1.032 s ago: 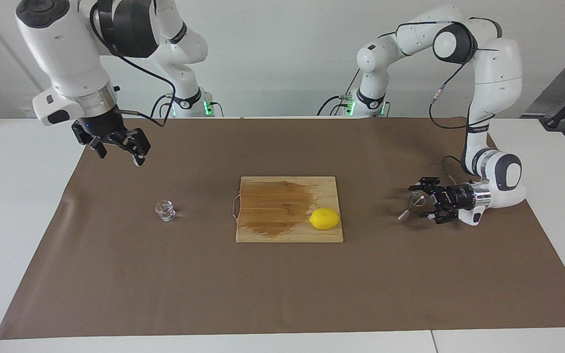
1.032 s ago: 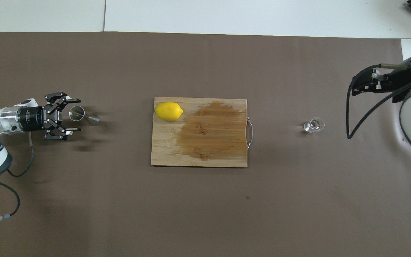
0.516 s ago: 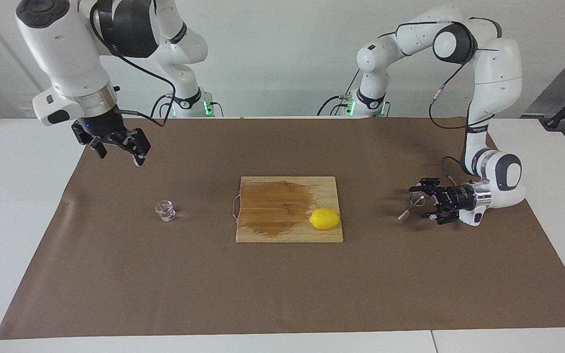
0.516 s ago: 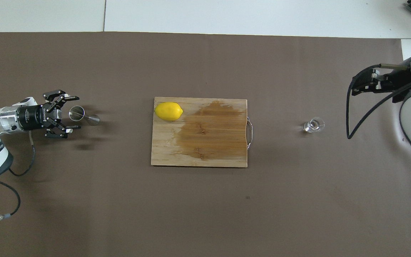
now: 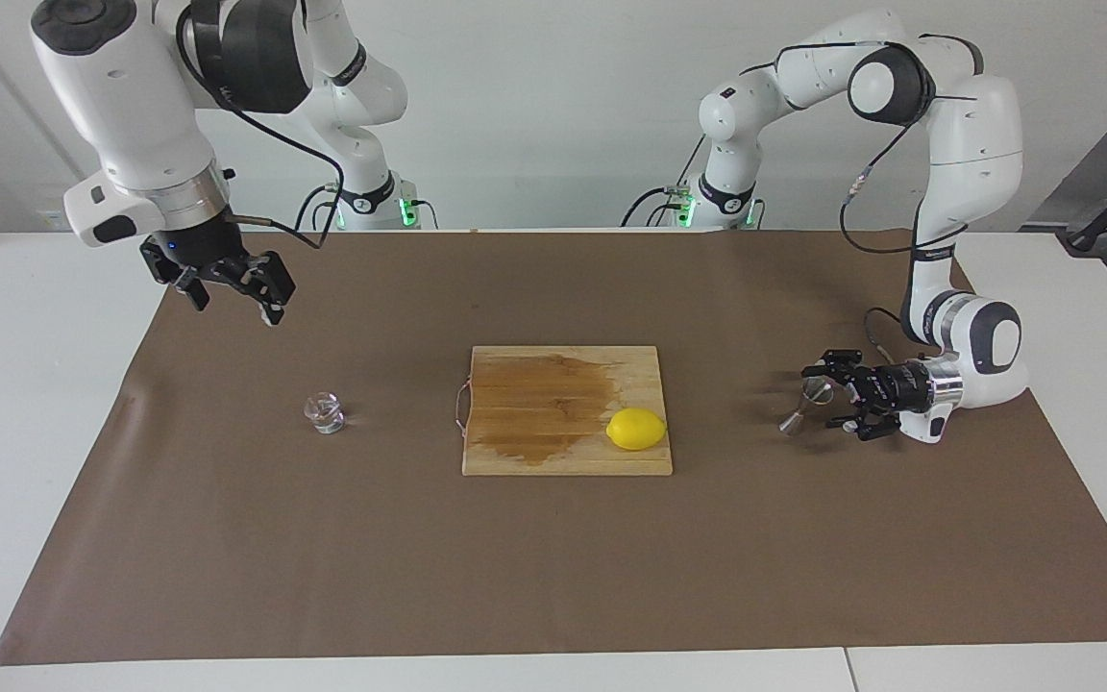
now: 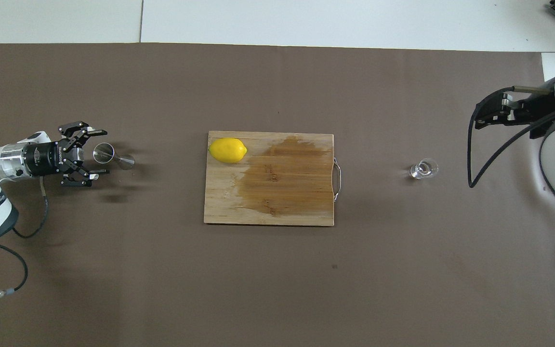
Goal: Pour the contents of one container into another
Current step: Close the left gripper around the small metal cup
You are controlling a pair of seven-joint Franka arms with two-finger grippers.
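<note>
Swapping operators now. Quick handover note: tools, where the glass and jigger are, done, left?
Left tool: open, low at the left arm's end of the table, fingers either side of the jigger's upper cup, no grip yet.
Right tool: open, raised, holding nothing, waiting over the brown mat at the right arm's end.
Glass tumbler: upright on the mat, nearer to the robots than the right tool's spot, untouched.
Cutting board mid-table with a lemon and a wet stain.
Done: nothing grasped or poured.
Left: grasp both, pour tumbler into jigger.

the white table (image 5: 35,404) carries a brown mat (image 5: 323,557); on it, tumbler (image 5: 325,412), cutting board (image 5: 534,413), jigger (image 5: 803,404).
</note>
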